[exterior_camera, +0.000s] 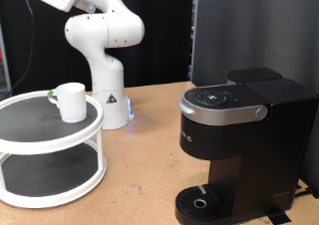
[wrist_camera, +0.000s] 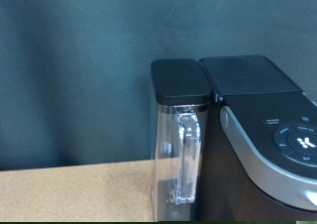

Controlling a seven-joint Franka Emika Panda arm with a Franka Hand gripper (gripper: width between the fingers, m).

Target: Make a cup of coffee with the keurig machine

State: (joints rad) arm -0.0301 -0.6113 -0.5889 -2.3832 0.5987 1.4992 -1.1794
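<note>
White cup [exterior_camera: 71, 101] sits on top tier of round white rack [exterior_camera: 50, 155], left of frame. Black coffee maker [exterior_camera: 239, 145] stands lower right on wooden surface [exterior_camera: 150, 165], lid down. Arm [exterior_camera: 100, 46] upper left; tool partly visible, can't tell if fingers apart or together. Wrist view shows machine's water tank [wrist_camera: 181, 150].

Robot lab, dark backdrop curtain [exterior_camera: 214, 31], mounted arm [exterior_camera: 100, 46]

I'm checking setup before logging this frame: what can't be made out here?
- Gripper: only partly in view; the exterior view's top edge cuts the arm off.
- Cup: its inside is hidden by its wall in the exterior view.
- Keurig: button labels too small; the wrist view's edge cuts off its panel.
</note>
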